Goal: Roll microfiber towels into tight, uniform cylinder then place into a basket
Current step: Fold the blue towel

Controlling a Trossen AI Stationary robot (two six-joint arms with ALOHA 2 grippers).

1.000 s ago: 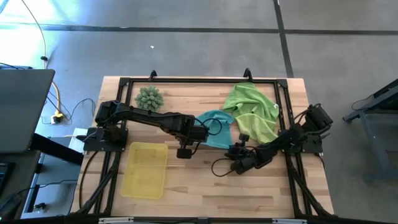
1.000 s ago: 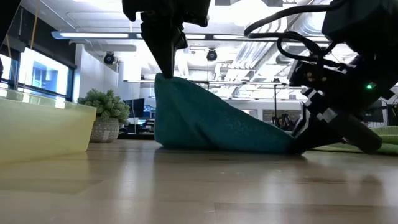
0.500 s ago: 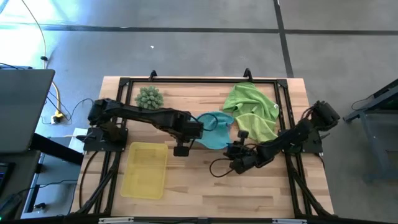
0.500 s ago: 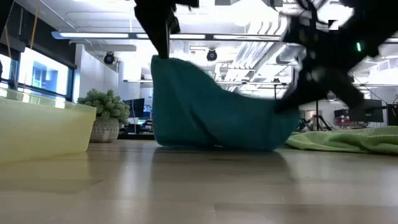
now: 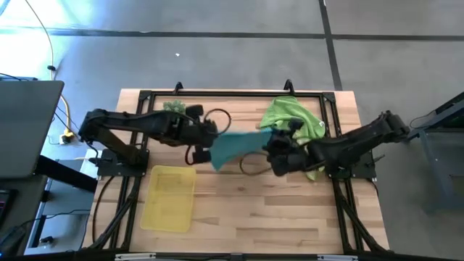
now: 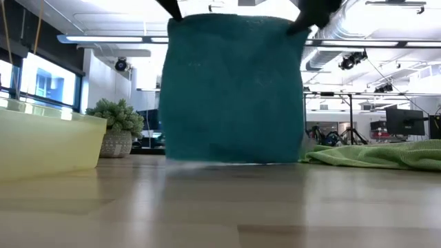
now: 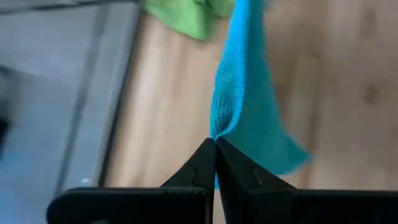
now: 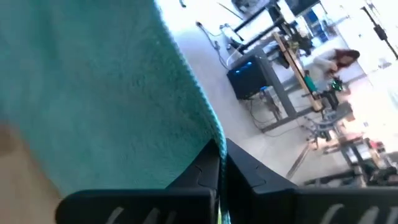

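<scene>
Nearby, lime towels (image 5: 293,127), potted plant (image 6: 120,125), yellow basket (image 5: 170,197).

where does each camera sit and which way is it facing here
High view: above the table, facing straight down; both arms show, left hand and right hand holding the teal towel between them, the basket nearer the front edge.
Low view: table-top height, facing level across; the towel hangs like a curtain, only arm tips at its top corners.
Left wrist view: on the left arm, looking past its shut fingers pinching a towel corner.
Right wrist view: on the right arm, facing the room past its fingers.
All four share the towel.
</scene>
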